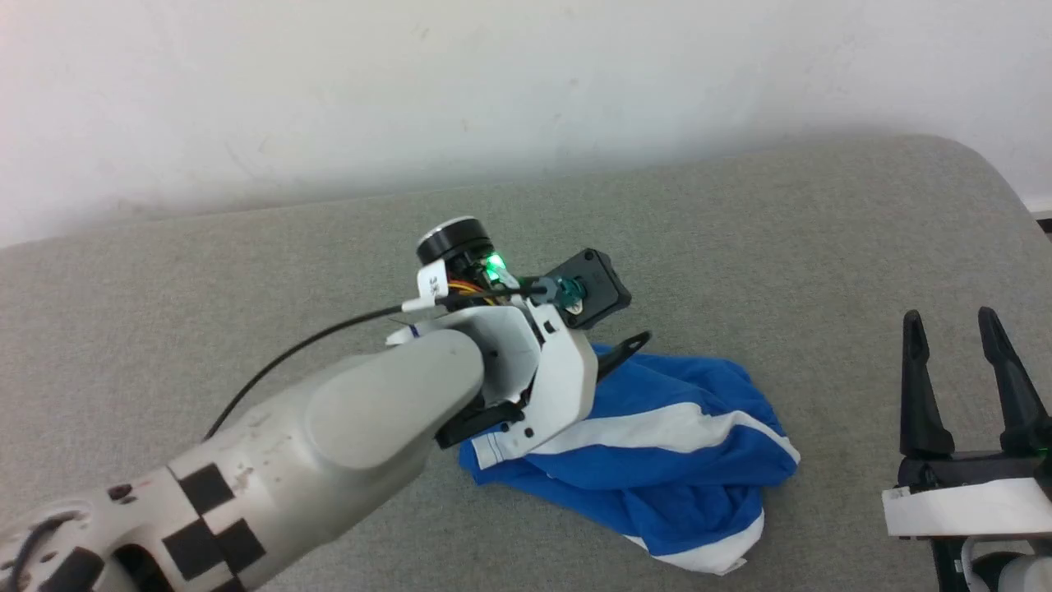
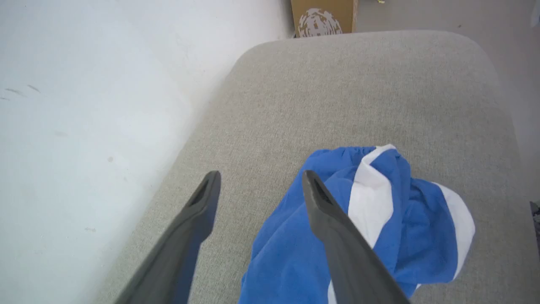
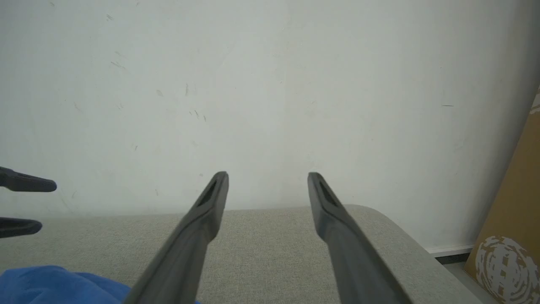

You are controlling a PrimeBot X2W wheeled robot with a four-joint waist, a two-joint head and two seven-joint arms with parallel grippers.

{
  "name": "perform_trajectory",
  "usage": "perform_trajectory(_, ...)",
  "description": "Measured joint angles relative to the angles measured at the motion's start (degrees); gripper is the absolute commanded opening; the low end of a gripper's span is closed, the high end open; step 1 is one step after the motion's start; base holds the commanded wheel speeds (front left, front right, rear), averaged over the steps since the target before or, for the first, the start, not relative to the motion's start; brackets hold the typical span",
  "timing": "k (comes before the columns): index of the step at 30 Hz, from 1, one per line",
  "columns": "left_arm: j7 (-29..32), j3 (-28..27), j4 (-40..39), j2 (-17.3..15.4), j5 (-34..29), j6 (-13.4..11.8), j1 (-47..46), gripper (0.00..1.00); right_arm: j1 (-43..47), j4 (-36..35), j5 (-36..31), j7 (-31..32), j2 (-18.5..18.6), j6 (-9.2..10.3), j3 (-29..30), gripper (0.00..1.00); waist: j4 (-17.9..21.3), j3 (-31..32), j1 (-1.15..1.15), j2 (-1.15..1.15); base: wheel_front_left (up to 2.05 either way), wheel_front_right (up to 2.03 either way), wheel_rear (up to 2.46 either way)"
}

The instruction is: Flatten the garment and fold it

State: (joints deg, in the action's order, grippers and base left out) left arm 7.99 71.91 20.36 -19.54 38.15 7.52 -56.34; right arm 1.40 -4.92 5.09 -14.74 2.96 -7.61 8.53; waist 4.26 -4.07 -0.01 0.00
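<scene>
Though bunched, garment (image 1: 674, 460) well inside cushion (image 1: 822, 247) edges

Bright, even, diffuse light. Wall (image 1: 246, 99) overexposed, glare at head view's top left. Faint soft shadow along wall base on cushion (image 1: 781, 247). Wrist views bowed at edges; fingers (image 2: 350, 261) slightly blurred.

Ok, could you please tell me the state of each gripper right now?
Left gripper: open, empty, over the crumpled royal-blue fabric shorts with white bands.
Right gripper: open, empty.
</scene>
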Motion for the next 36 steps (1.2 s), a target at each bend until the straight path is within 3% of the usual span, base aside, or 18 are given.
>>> perform_trajectory(3,8.1,1.0,-2.8,-2.0,3.4,0.0,-0.6,1.0,0.1,0.0,0.1,0.0,0.0,0.0,0.1,1.0,0.4,-0.3,0.01,0.0,0.0,0.0,0.0)
perform_trajectory(9,29.3,1.3,-13.6,-5.0,5.4,0.0,3.0,1.0,-0.3,0.1,0.5,0.0,0.0,0.0,-0.3,1.0,2.0,-1.9,0.02,0.0,0.0,0.0,0.0)
perform_trajectory(11,33.9,1.4,-15.9,-6.5,4.6,0.0,4.6,1.0,-1.0,0.1,0.7,0.0,0.0,0.0,-0.7,1.0,2.6,-2.6,0.01,0.0,0.0,0.0,0.0)
perform_trajectory(15,33.8,1.5,-15.3,-8.0,3.1,0.0,6.1,1.0,-2.2,0.1,1.3,0.0,0.0,0.0,-0.8,1.0,3.7,-4.1,0.02,0.0,0.0,0.0,0.0)
perform_trajectory(21,29.2,1.4,-11.9,-7.6,-2.8,0.0,7.1,1.0,-2.4,0.2,1.6,0.0,0.0,0.0,-0.9,1.0,5.2,-5.9,0.02,0.0,0.0,0.0,0.0)
perform_trajectory(27,27.2,1.5,-8.7,-6.8,-4.8,0.0,9.0,1.0,-2.5,0.4,2.0,0.0,0.0,0.0,-1.2,1.0,5.6,-6.5,0.02,0.0,0.0,0.0,0.0)
perform_trajectory(29,25.1,1.4,-8.3,-6.6,-5.5,0.0,8.9,0.0,-2.6,0.4,2.0,0.0,0.0,0.0,-1.3,1.0,5.5,-6.5,0.02,0.0,0.0,0.0,0.0)
perform_trajectory(36,22.0,1.6,-8.4,-7.6,-3.3,0.0,8.0,0.0,-2.5,0.4,2.0,0.0,0.0,0.0,-1.0,1.0,4.6,-5.8,0.02,0.0,0.0,0.0,0.0)
